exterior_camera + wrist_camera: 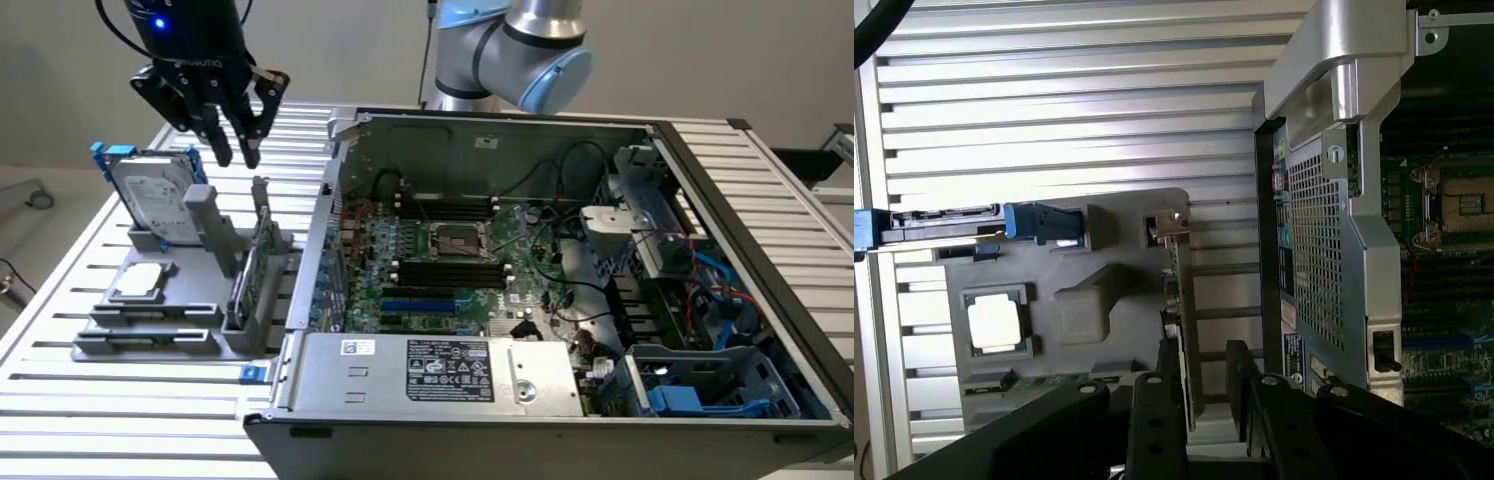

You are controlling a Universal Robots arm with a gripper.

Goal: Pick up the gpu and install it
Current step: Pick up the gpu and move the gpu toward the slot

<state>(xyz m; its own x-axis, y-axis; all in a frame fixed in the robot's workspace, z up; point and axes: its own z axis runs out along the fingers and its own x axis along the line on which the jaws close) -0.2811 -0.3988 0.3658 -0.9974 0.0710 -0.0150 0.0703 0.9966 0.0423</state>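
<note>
- The gripper [238, 160] hangs above the grey stand [160, 335] on the slatted table [80, 400], to the exterior view's left of the open computer case [494, 125]; its jaws stand apart and grasp nothing
- The gpu [251, 280] stands on edge in the part of the stand nearest the case, with its silver bracket rising at the end closest to the gripper; it is not yet lifted, so none of the installing is done
- In the wrist view the gpu [1176, 270] is a thin edge running towards the gap between the fingers [1154, 420], and it seems to sit nearer one finger than the other
- The step in hand looks like the reach for the gpu, at the very start of the task
- To do it well, centre the gap over that thin edge so one finger comes down on each flat face; a finger landing on top of the edge would likely push the gpu crooked in the stand
- Take hold on the broad faces, clear of the bracket and of the grey post [200, 215] beside it
- Keep off the hard drive [150, 195] in its blue-edged frame and the square chip [140, 280], which share the stand but sit apart from the gpu
- The case wall is just beside the stand, so a straight drop seems safest; a thin card like this may rock if squeezed off centre
</note>
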